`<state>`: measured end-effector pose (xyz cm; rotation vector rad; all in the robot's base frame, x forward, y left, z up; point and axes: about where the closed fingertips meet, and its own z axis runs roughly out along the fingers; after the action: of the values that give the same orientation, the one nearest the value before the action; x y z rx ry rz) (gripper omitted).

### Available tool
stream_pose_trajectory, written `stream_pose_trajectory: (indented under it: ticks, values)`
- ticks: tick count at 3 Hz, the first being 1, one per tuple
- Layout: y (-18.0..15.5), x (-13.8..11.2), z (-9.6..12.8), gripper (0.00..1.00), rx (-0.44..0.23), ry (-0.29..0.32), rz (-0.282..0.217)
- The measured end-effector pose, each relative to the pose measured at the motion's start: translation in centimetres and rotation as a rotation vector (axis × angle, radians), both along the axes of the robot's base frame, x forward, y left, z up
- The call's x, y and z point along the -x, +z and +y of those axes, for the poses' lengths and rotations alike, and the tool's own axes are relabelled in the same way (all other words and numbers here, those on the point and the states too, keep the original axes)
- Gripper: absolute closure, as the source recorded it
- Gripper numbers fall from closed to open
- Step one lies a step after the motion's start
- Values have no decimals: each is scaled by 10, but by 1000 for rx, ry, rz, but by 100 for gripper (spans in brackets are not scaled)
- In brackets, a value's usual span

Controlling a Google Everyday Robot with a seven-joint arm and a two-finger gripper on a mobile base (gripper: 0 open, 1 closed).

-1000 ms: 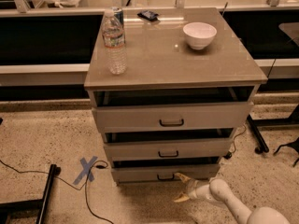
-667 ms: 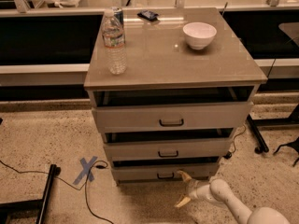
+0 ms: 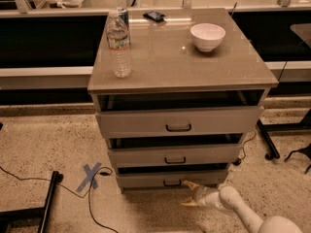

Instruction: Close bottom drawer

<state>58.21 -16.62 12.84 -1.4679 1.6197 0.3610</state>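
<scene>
The bottom drawer (image 3: pixel 146 179) is the lowest, slimmest front of the grey-beige cabinet (image 3: pixel 180 57), with a small black bar handle (image 3: pixel 171 182). It stands slightly pulled out, with a dark gap above its front. My gripper (image 3: pixel 186 193) is low near the floor, just right of the handle and in front of the drawer's right half. Its two pale fingers are spread open, the upper fingertip (image 3: pixel 186 183) close to the drawer front. It holds nothing. The white arm (image 3: pixel 233 205) runs off to the bottom right.
The middle drawer (image 3: pixel 175 155) and top drawer (image 3: pixel 179 123) also stand slightly out. A water bottle (image 3: pixel 119 42), a white bowl (image 3: pixel 207 36) and a small dark object (image 3: pixel 155 16) sit on top. Blue tape cross (image 3: pixel 90 176), cables and a black stand foot (image 3: pixel 48 198) lie on the floor to the left.
The gripper has stayed almost where it was beside the bottom drawer's handle, shifting only slightly. The drawer has not visibly moved.
</scene>
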Motion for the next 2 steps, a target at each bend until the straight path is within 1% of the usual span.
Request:
stream_pose_trajectory:
  ticks: [1,2]
  values:
    - [0,11,4,60,35,17,6]
    - [8,43,7,59,26,35,24]
